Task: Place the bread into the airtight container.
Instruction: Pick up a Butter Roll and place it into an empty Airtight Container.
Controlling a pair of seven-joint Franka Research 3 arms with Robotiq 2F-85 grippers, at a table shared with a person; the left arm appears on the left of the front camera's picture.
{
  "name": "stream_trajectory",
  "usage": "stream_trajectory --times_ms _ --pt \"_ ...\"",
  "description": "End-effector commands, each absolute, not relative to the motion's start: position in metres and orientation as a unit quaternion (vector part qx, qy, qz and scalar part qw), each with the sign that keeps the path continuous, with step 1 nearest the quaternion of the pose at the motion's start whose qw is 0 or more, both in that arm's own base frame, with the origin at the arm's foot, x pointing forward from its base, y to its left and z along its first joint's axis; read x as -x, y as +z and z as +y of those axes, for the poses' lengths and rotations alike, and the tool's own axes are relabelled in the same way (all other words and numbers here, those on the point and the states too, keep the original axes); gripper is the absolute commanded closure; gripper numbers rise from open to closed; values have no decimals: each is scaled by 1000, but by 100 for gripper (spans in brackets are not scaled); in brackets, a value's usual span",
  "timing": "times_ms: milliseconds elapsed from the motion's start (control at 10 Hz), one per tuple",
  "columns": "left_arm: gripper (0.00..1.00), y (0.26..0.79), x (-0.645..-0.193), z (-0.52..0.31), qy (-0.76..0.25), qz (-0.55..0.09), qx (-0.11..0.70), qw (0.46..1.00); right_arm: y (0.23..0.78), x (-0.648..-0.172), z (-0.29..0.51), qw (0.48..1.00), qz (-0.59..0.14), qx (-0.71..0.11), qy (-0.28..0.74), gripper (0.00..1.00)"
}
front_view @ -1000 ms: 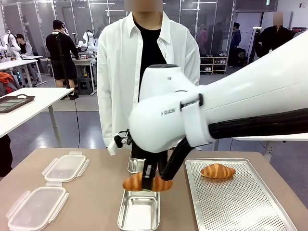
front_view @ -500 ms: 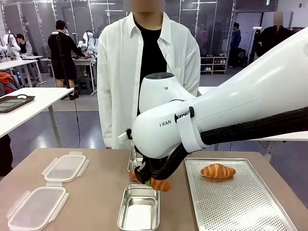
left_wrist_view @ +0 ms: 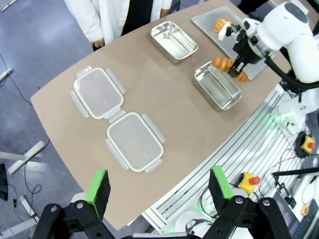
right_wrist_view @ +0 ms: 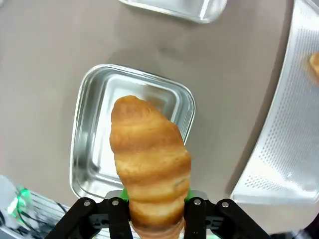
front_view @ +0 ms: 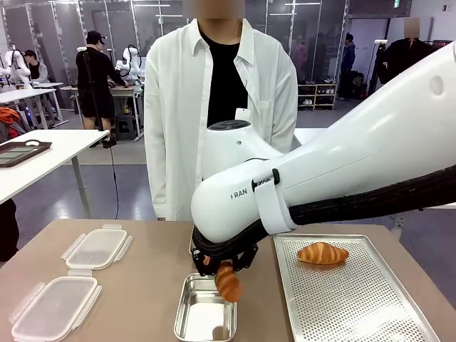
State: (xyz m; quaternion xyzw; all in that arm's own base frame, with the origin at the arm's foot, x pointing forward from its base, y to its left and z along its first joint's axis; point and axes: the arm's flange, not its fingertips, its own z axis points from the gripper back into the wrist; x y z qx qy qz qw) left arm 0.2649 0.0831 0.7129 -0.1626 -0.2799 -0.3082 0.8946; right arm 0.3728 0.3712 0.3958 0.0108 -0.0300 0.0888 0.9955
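Croissant [front_view: 228,282] hanging over the steel container [front_view: 199,315], nearly in

Front view: the right gripper [front_view: 222,269] is carrying it, fingers clamped on it, low centre of the frame, above the container's right rim. Left wrist view: the left gripper [left_wrist_view: 158,185] is idling at the bottom, fingers apart, nothing between. Right wrist view: it's sitting right of centre, so I'd be nudging toward the middle and lowering before letting go.

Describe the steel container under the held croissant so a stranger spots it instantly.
Start at the perforated tray on the robot's right. Left of it sit two lidless steel containers, the far container behind the near container. Yours is the near one, with a croissant hanging over it.
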Motion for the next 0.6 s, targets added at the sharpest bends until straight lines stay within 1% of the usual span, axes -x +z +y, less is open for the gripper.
stream_trajectory --times_ms 0,200,400,500 --pt "0 715 -265 84 -317 -280 162 892 384 -371 394 1000 -21 4 -5 64" --pt "0 715 -265 84 -317 -280 162 892 373 -373 401 998 -18 -18 -63 64" --pt "0 715 -265 84 -317 -280 162 892 365 -373 408 997 -12 -31 -62 64" --pt "0 715 -265 84 -317 -280 162 892 371 -370 390 999 -4 -12 -44 64"
